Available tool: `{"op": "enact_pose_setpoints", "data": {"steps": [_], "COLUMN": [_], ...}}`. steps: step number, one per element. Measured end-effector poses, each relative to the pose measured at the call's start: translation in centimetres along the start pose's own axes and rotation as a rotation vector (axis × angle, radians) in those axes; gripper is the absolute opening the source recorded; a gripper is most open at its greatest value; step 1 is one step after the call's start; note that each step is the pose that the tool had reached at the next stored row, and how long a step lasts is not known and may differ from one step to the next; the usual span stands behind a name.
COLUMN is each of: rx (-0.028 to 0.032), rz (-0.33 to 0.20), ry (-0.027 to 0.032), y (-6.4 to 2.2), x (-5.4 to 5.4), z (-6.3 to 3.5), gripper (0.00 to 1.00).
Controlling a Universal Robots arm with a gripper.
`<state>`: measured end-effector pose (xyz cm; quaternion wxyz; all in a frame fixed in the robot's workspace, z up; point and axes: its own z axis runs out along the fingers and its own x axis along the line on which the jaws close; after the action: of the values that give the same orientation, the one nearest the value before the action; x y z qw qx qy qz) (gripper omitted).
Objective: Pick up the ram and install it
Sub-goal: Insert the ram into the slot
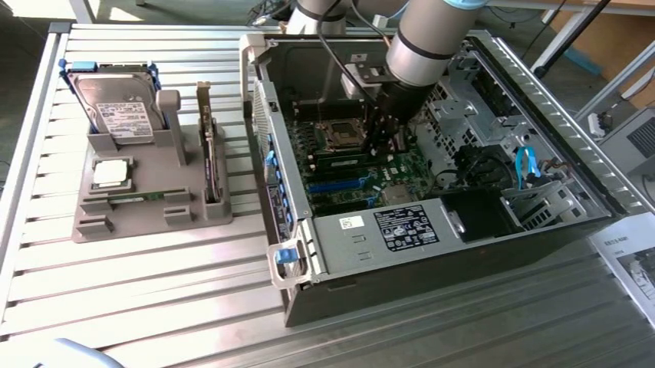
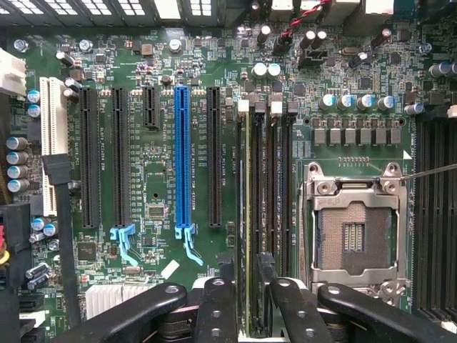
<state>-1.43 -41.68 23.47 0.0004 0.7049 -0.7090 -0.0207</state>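
Observation:
The ram (image 2: 247,186) is a thin green stick standing on edge in a memory slot beside the processor socket, running along the motherboard (image 2: 153,179). My gripper (image 2: 247,266) hangs over its near end. One dark finger (image 2: 218,300) stands on each side of the stick with a small gap, so the jaws are open and hold nothing. In the exterior view the gripper (image 1: 385,151) reaches down into the open computer case (image 1: 430,230), just above the ram (image 1: 343,160).
An empty processor socket (image 2: 353,236) with its metal frame lies beside the memory slots. Further black memory slots (image 2: 275,186) and a blue expansion slot (image 2: 183,157) flank the ram. A grey holder (image 1: 143,192) outside the case carries a hard drive (image 1: 121,103), a square chip (image 1: 110,173) and an upright card (image 1: 210,153).

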Motion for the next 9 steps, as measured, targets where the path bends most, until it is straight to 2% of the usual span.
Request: {"op": "enact_pose_setpoints", "data": {"steps": [3,5,9], "rx": [0.0001,0.0001,0.0002], "rz": [0.0,0.0,0.001], "ry": [0.0038,0.0121,0.0191], "y": [0.02,0.03,0.06], "x": [-0.1,-0.1,-0.2], "z": [-0.47,-0.94,-1.9], "gripper": [0.26,0.26,0.26]}}
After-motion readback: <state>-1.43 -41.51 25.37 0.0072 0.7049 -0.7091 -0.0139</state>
